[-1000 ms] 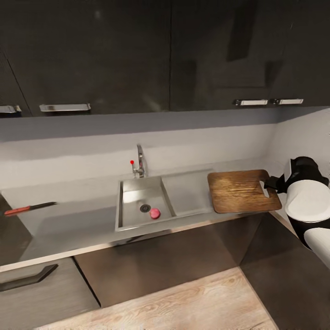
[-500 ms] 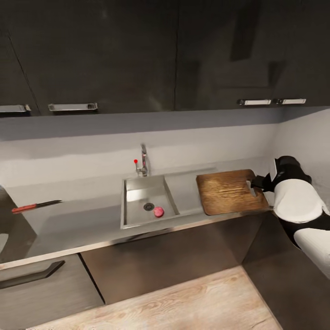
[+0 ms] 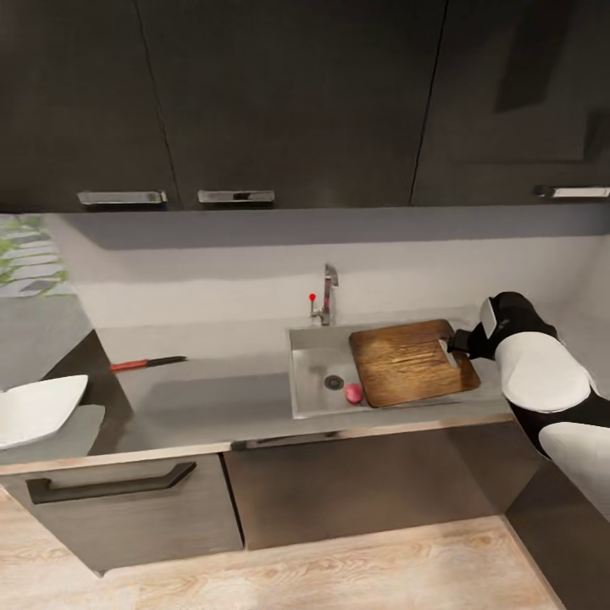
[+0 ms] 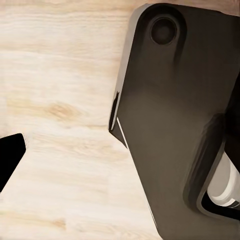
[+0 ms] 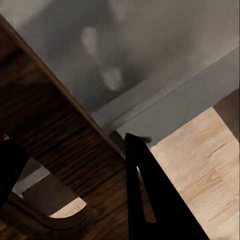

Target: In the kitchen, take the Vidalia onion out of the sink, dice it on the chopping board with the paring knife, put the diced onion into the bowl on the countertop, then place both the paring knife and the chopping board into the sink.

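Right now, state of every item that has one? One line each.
Chopping board: held at its handle end by the right hand, lying over the sink's drainboard.
Vidalia onion: whole, in the sink basin beside the drain.
Paring knife: flat on the countertop, untouched.
Bowl: on the counter, looks empty.
Faucet: no water running.

Dark wall cabinets point(image 3: 288, 102), pale wooden floor point(image 3: 339, 576)

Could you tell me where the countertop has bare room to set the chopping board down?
The countertop is bare between the paring knife and the sink. It is crowded at the sink: the chopping board, held by the right gripper, overhangs the basin by the Vidalia onion. The bowl sits far left.
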